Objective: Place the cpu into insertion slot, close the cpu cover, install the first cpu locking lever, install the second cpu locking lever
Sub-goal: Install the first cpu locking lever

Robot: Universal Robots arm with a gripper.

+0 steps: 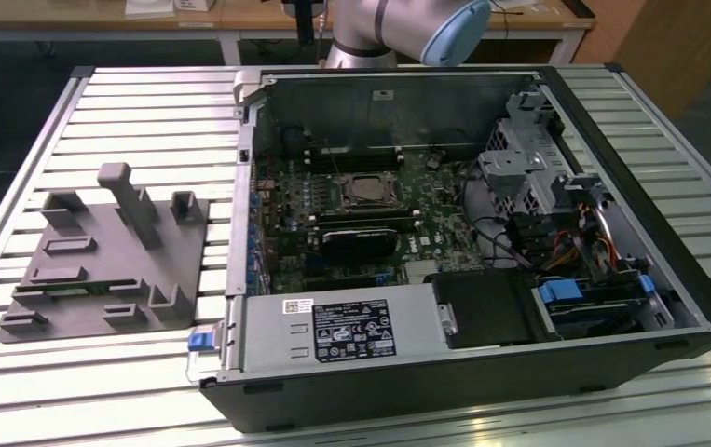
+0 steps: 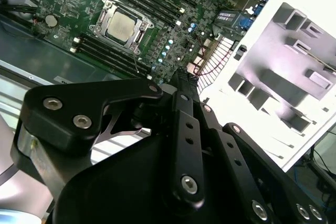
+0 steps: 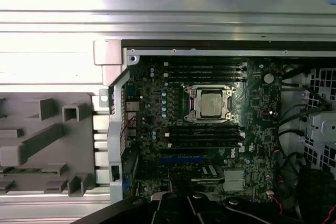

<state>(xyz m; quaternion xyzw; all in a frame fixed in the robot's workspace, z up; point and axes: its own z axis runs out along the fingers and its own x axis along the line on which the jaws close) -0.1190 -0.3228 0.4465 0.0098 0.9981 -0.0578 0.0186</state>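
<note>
The cpu (image 1: 364,190) (image 2: 122,24) (image 3: 211,103) lies flat in the insertion slot (image 3: 190,103) on the green board of the open computer case. Its dull silver top shows through the window of the cpu cover (image 2: 137,34) (image 3: 210,88), which lies down flat around it. I cannot make out how the locking levers stand. My gripper (image 2: 181,85) (image 3: 178,203) hangs high above the case, well away from the socket and holding nothing that I can see. In the exterior view the arm (image 1: 392,26) rises behind the case's far wall.
A grey moulded fixture (image 1: 106,261) (image 3: 42,145) with upright posts lies on the slatted table on the exterior view's left of the case. Inside the case are long black memory slots (image 3: 205,136), a power supply (image 1: 330,331), a drive cage (image 1: 579,298) and loose cables (image 1: 554,247).
</note>
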